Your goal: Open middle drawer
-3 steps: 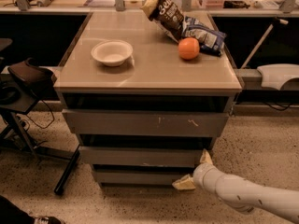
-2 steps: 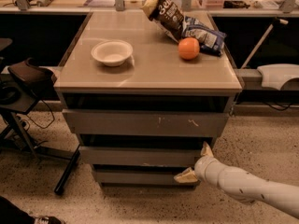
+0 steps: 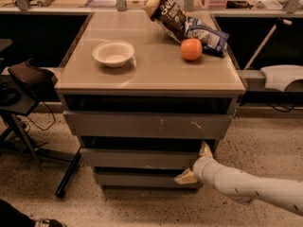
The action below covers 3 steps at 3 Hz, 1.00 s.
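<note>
hand (image 3: 195,163) at right end of middle drawer (image 3: 137,158), fingers spread wide, one at its top edge, one below | drawer second of three fronts under tabletop (image 3: 156,77) | bowl (image 3: 113,53), orange (image 3: 191,49) on tabletop

Warm, dim light is falling from above and glaring softly on the tabletop (image 3: 156,74). Deep shadows are filling the gaps between drawers and the 9 o'clock side. The pale gripper (image 3: 195,163) is catching light at 5 o'clock, against the middle drawer (image 3: 137,158).
</note>
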Available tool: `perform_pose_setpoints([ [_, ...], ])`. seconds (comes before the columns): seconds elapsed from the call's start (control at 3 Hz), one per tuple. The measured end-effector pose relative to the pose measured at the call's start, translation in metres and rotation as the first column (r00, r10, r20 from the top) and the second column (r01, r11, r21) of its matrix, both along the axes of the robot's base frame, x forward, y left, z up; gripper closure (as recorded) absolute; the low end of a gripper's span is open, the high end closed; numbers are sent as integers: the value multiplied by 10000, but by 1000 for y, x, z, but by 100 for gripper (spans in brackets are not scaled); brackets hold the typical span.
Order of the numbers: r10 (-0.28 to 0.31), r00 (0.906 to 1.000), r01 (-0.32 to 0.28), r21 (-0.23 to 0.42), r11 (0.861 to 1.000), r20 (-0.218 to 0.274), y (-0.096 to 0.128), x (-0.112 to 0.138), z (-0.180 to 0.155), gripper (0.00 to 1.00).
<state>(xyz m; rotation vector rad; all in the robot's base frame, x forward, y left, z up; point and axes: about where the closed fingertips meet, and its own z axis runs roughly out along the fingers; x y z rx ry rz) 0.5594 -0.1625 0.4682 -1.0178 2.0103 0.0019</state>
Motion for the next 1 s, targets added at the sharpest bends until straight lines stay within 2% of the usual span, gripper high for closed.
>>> perform_pose_setpoints([
  [0.33, 53, 9988, 12, -1335, 9910, 485, 13, 20, -4, 0],
  [0.67, 229, 9944, -74, -1475, 9890, 1034, 45, 43, 5, 0],
  [1.0, 487, 9962, -355, -1747, 9840, 724, 39, 43, -6, 0],
])
